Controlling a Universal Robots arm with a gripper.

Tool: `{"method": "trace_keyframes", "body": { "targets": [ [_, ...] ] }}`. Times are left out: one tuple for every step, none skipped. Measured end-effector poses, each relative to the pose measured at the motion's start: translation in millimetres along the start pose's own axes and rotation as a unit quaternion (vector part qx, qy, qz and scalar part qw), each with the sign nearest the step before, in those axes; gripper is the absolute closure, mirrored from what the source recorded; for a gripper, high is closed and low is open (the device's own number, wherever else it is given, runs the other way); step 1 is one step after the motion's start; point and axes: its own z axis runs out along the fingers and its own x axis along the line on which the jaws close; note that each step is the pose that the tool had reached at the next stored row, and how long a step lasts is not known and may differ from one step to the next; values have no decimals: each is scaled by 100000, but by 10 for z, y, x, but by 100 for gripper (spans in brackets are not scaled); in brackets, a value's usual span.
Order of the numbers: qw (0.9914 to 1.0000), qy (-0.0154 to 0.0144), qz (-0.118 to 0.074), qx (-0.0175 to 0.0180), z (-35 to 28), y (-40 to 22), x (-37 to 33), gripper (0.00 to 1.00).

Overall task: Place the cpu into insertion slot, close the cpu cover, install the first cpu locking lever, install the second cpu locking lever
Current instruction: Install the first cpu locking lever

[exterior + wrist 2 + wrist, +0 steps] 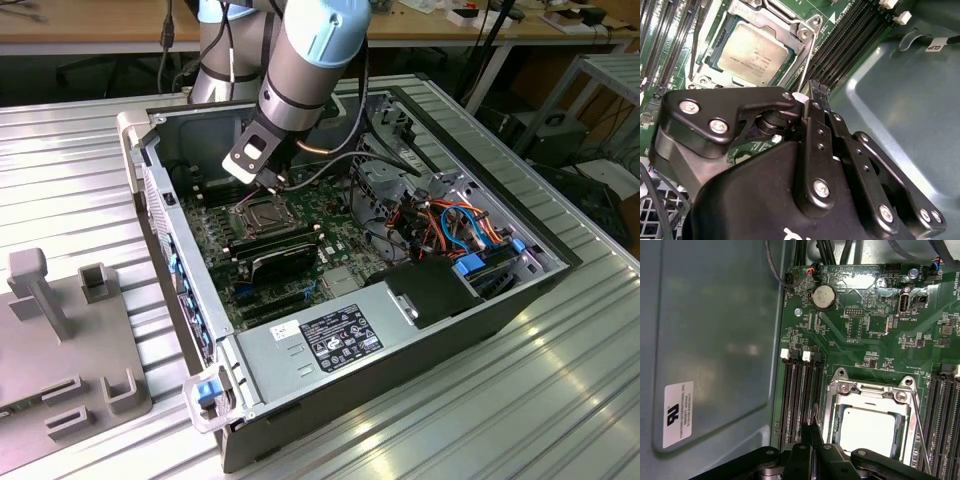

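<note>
The cpu (752, 52) lies flat in the insertion slot (262, 215), its silvery face showing through the window of the cpu cover (790, 27). The cover lies down over the chip (867, 430), its frame (870, 392) around it. A thin wire locking lever (807, 57) runs along one side of the socket, and its end lies right beside my gripper's tips. My gripper (816, 90) is shut, fingers pressed together, just off the socket's edge beside the memory slots. A second lever (919, 435) runs along the opposite side. In the exterior view my gripper (268, 183) hovers over the socket.
Long black memory slots (797, 390) flank the socket. The blue-grey case wall (715, 340) stands close beside them. A power supply (330, 335) and a cabled drive cage (460, 225) fill the case's near end. A grey fixture (60, 330) sits at the exterior view's left.
</note>
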Motion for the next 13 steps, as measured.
{"method": "trace_keyframes", "body": {
  "targets": [
    [100000,10,0,-10,7,6,3,89],
    [100000,13,2,-11,12,9,4,89],
    [100000,2,0,1,12,11,3,89],
    [100000,-4,-1,5,13,14,3,89],
    [100000,4,1,-3,14,15,3,89],
    [100000,-3,1,-3,14,17,3,89],
    [100000,-10,2,-3,14,17,2,89],
    [100000,-15,0,-2,14,19,2,89],
    [100000,-17,-5,-4,14,20,1,89],
    [100000,-29,-3,-3,14,21,0,89],
    [100000,-43,2,-4,14,21,0,89],
    [100000,-74,6,1,13,20,-1,89],
    [100000,-99,-3,6,12,21,-4,89]
  ]
}}
